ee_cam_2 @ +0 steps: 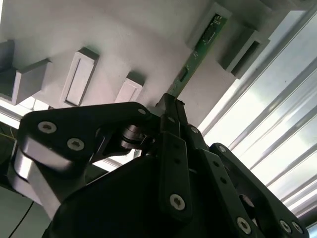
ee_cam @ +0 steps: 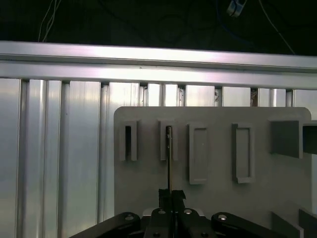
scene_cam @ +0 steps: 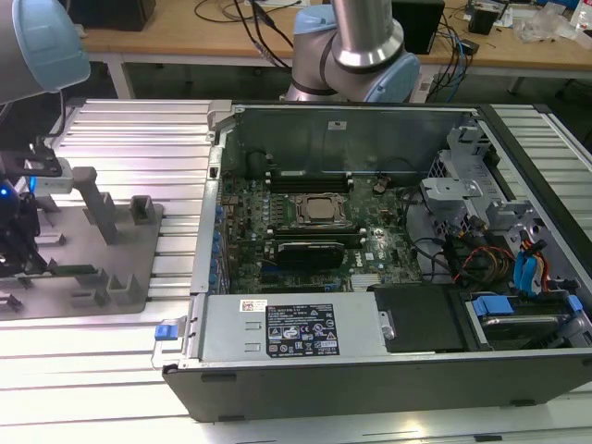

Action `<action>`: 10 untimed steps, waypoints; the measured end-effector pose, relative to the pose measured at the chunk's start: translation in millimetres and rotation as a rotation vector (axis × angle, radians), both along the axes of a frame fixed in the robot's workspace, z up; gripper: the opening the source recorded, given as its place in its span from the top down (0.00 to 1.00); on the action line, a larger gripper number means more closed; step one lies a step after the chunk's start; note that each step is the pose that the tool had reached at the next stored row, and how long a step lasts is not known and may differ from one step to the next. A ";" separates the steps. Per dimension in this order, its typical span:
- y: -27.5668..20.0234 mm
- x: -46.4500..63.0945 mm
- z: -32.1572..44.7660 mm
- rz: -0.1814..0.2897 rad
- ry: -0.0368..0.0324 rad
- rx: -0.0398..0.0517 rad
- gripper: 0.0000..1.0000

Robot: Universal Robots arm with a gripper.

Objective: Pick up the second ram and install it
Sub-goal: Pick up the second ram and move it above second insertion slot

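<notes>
**Exterior view:** at nine o'clock from the open case (scene_cam: 351, 129), the arm (scene_cam: 42, 46) hangs over a grey fixture plate (scene_cam: 139, 287) on the ribbed tabletop (scene_cam: 129, 129).

**Second wrist view:** the tool (ee_cam_2: 171, 106) is pinched narrow on the near end of the ram (ee_cam_2: 200, 47).

**First wrist view:** the ram, edge-on, has its far end in a slotted block (ee_cam: 162, 141). The block apparently props it upright for the grasp.

arm (scene_cam: 366, 37): silver tube, pale-blue caps | fingers (ee_cam_2: 171, 116): black, screws perhaps silver
</notes>
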State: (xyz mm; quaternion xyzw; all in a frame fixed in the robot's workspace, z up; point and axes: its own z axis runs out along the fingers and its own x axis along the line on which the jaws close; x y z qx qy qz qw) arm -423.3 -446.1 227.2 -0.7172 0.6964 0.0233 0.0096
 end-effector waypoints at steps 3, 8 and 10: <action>0.0 0.0 16.0 0.000 -0.0001 0.0002 0.91; 0.0 0.0 49.7 0.000 0.0000 0.0020 0.91; 0.0 0.0 57.6 0.000 0.0001 0.0021 0.91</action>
